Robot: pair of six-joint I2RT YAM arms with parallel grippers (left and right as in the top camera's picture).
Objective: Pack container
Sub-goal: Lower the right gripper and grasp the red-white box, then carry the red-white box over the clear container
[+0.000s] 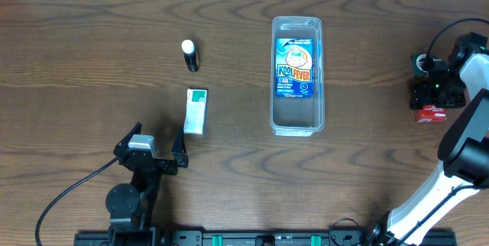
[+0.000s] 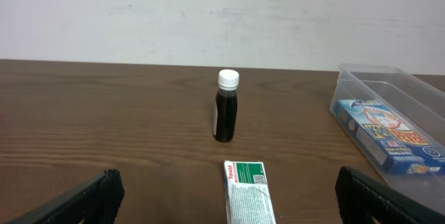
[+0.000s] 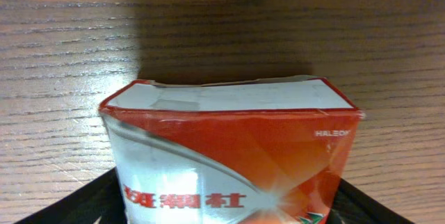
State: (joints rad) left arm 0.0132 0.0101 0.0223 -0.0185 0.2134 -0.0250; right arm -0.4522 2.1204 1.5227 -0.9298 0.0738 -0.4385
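The clear container (image 1: 297,126) stands at the back middle of the table and holds a blue Kool Fever box (image 1: 295,66); both show at the right of the left wrist view (image 2: 389,85). A white-and-green box (image 1: 196,110) lies flat left of it, with a dark bottle with a white cap (image 1: 190,55) behind. My left gripper (image 1: 153,148) is open and empty just in front of the white-and-green box (image 2: 247,189). My right gripper (image 1: 432,93) at the far right is closing on a red-and-white box (image 1: 432,113), which fills the right wrist view (image 3: 229,147).
The wooden table (image 1: 367,177) is bare between the container and the right arm. The bottle (image 2: 226,109) stands upright. A white wall (image 2: 208,15) lies behind the table's far edge. The right arm's white links (image 1: 458,154) run along the right side.
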